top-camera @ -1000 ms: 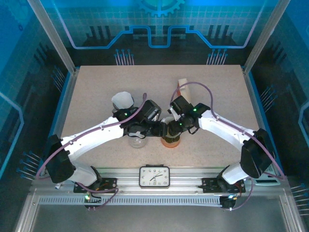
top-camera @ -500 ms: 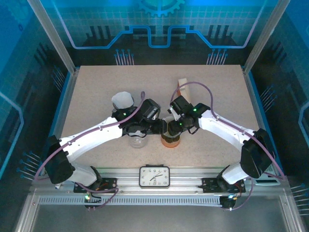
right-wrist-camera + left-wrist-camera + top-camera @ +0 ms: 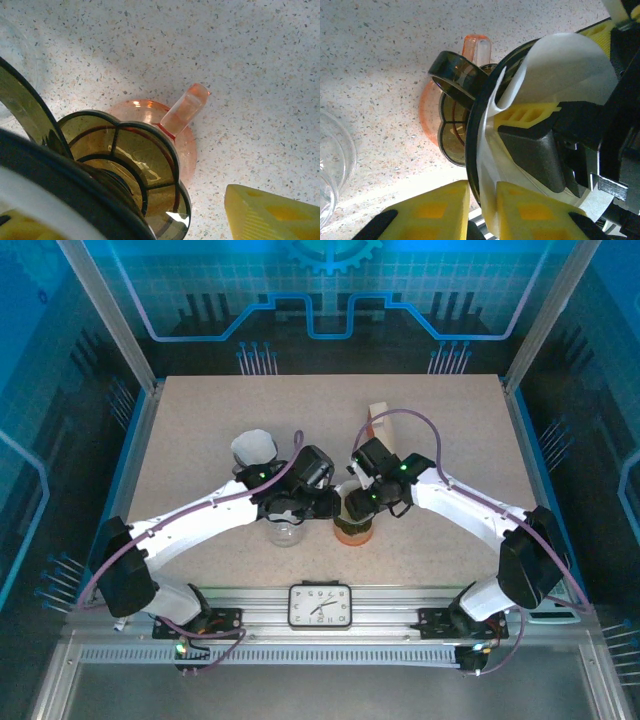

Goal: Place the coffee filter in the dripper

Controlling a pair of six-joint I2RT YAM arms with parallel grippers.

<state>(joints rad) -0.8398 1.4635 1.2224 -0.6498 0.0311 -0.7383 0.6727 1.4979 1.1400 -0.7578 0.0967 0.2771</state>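
Left wrist view: the left gripper (image 3: 483,212) is nearly pressed together, pinching the edge of the paper filter (image 3: 570,65), which lies inside the tilted dripper (image 3: 487,100) just ahead. The right gripper (image 3: 358,503) stands spread. The filter looks half seated; next it likely needs pressing flat, then a gentle release.

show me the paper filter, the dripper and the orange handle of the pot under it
paper filter (image 3: 570,65), left wrist view, on its white upper flap
dripper (image 3: 132,150), right wrist view, on its dark see-through base
orange handle (image 3: 184,109), right wrist view, on the middle of the handle
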